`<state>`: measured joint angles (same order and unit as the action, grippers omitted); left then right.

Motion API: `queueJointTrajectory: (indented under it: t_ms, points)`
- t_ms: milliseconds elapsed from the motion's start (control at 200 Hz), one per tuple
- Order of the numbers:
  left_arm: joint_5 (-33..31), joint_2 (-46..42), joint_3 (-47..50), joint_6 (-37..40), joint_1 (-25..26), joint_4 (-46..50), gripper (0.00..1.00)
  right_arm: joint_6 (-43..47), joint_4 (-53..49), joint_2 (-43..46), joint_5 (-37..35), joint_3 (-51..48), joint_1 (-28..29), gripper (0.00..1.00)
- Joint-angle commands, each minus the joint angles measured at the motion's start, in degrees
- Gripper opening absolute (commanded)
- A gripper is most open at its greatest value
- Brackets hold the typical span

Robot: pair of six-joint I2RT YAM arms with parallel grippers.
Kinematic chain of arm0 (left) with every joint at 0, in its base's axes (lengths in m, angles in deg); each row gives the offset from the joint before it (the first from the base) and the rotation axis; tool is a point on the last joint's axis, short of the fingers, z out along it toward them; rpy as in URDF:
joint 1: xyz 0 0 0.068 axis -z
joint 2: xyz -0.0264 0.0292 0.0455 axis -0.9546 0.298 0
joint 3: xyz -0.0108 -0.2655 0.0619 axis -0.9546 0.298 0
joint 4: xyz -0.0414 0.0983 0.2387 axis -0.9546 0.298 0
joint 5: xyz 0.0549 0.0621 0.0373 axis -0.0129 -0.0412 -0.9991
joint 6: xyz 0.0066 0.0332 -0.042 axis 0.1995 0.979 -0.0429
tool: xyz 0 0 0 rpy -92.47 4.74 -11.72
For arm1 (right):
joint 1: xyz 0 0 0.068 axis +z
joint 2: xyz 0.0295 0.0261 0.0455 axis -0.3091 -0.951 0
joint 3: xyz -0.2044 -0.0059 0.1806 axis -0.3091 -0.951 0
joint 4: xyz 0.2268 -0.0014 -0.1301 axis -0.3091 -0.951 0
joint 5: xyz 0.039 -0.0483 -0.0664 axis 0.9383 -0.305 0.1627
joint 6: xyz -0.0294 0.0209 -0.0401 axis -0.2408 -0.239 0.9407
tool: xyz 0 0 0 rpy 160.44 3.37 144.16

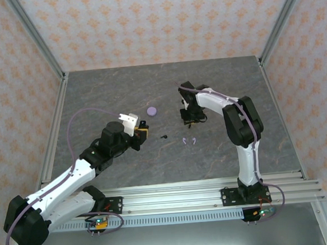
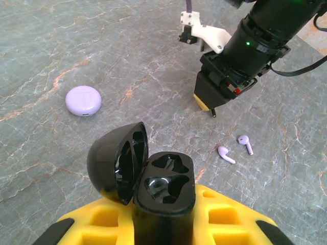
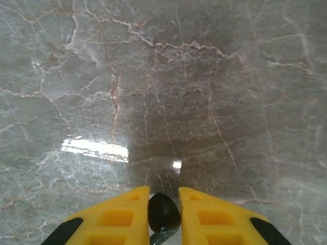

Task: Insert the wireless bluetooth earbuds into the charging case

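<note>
On the left side, the left gripper (image 1: 141,130) is clamped on the base of the black case (image 2: 164,190), fingers tight against its sides. Case stands upright, lid (image 2: 116,162) hinged open to the left, both sockets empty.

Right gripper (image 3: 164,206) is nearly closed, pinching a black earbud (image 3: 164,213) between the yellow fingertips. From the left wrist view the stem pokes out below the tips. The gripper hangs above the table (image 1: 105,93), beyond and to the right of the open case.

Two lilac earbuds (image 2: 226,154) lie loose on the table, side by side and not touching, between the two grippers and nearer the right one.

A small black item (image 1: 164,137) lies on the table just right of the left gripper. It looks like a second black earbud but is too small to confirm.

Closed lilac case (image 2: 83,100) sits flat on the table beyond the left gripper, well apart from the earbuds.
</note>
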<state>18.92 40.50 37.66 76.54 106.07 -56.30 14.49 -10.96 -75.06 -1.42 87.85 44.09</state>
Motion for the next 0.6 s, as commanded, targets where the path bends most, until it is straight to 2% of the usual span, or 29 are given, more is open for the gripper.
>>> queueJointTrajectory:
  t_ms: [0,135,350,460,596]
  points:
    - [0.61,0.35,-1.62,-0.17,0.44,-1.19,0.15,2.64,-4.62,-1.91,0.01,2.81,-0.12,0.20]
    - [0.61,0.51,-1.70,-0.08,0.43,-1.19,0.15,2.79,-5.41,-3.46,-1.07,4.25,-0.16,0.23]
    - [0.79,0.89,-1.70,-0.05,0.43,-1.27,0.15,0.98,-5.26,-2.70,-1.72,4.46,-0.16,0.41]
    - [0.74,1.13,-1.79,-0.01,0.44,-1.22,0.15,-2.11,-3.32,-0.01,-1.79,2.35,-0.13,0.45]
    - [0.88,1.48,-1.75,-0.13,0.44,-1.49,0.15,-8.35,0.24,3.19,-1.99,-1.62,-0.09,0.46]
